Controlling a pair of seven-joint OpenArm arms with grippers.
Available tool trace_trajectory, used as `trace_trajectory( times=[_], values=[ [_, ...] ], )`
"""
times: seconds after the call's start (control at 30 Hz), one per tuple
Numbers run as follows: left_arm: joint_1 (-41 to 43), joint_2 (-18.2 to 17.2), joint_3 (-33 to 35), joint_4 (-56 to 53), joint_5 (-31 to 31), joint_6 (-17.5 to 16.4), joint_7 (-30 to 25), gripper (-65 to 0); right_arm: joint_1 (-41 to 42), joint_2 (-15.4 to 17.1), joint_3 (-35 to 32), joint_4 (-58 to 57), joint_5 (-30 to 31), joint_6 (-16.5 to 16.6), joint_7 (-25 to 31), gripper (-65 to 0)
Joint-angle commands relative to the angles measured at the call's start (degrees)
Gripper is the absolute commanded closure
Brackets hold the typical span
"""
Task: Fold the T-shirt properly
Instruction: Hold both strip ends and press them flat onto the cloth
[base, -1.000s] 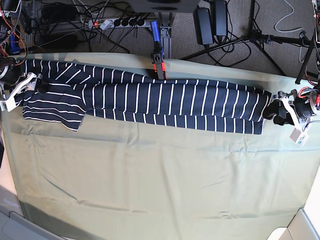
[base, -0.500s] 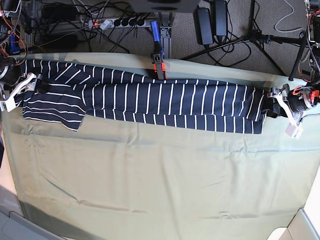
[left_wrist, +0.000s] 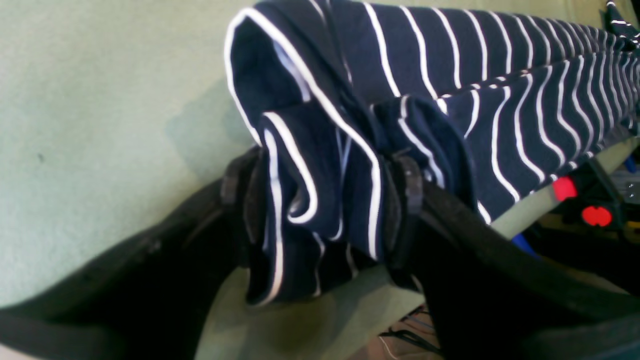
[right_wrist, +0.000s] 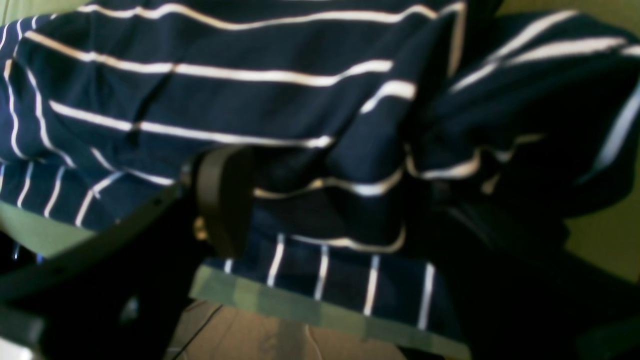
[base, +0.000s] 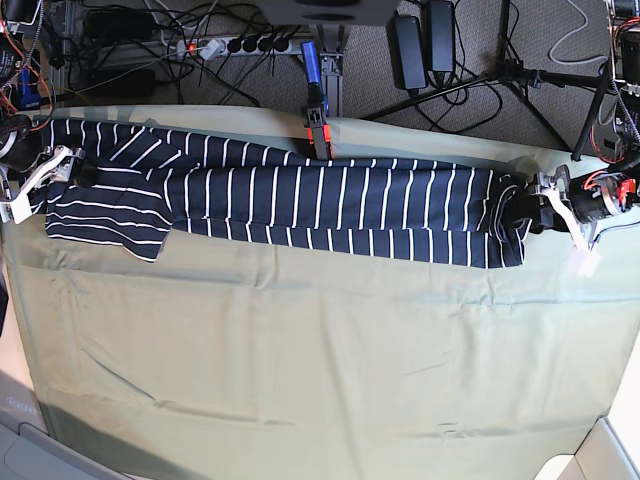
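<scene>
The T-shirt (base: 300, 200) lies as 1 long band along the far part of the tabletop (base: 320, 360), stretched between both claws. Left claw (left_wrist: 320, 200) is part open around a bunched end of fabric; right claw (right_wrist: 320, 200) seems wide open at the other end, but this view is blurry. To do the step well, I think both arms must move at equal speed and height, w/ light tension, so layers don't slip.

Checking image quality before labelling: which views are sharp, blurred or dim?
Base view: evenly lit, sharp, edges bowed by the lens. Left wrist view: bright, T-shirt stripes crisp, gripper dark. Right wrist view: dim and soft, stripes smeared, gripper nearly black.
</scene>
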Motion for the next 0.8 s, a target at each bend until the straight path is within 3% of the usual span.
trace_trajectory(
  times=[0.0,0.13,0.27,0.43,0.57,0.6,0.77],
  values=[
    [-0.76,-1.22,-0.55,0.68,-1.66,-1.63,-0.17,-36.1,0.44,1.22,0.74,0.74,0.44,2.40,1.09,-42.9],
    [-0.76,-1.22,-0.55,0.68,-3.19,-1.63,-0.13,-36.0,0.44,1.22,0.74,0.74,0.44,2.40,1.09,-42.9],
    [-0.76,-1.22,-0.52,0.68,-7.39,-1.63,2.05,-25.7,0.44,1.22,0.74,0.74,0.42,2.40,1.09,-42.9],
    [-0.76,-1.20,-0.52,0.68,-7.52,-1.63,1.92,-22.4,0.44,1.25,0.74,0.76,0.44,2.40,1.09,-42.9],
    [-0.76,-0.70,-0.37,0.68,-4.35,-1.63,0.98,-1.6,0.44,1.22,0.74,0.76,0.46,2.40,1.11,-42.9],
    [-0.76,-0.33,-0.37,0.68,-2.97,-1.63,0.59,0.0,0.46,1.22,0.74,0.74,0.46,2.38,1.11,-42.9],
    [-0.83,0.68,-0.37,0.68,0.04,-1.63,-0.50,0.0,0.44,1.27,0.74,0.76,0.50,2.38,1.09,-42.8]
  ],
)
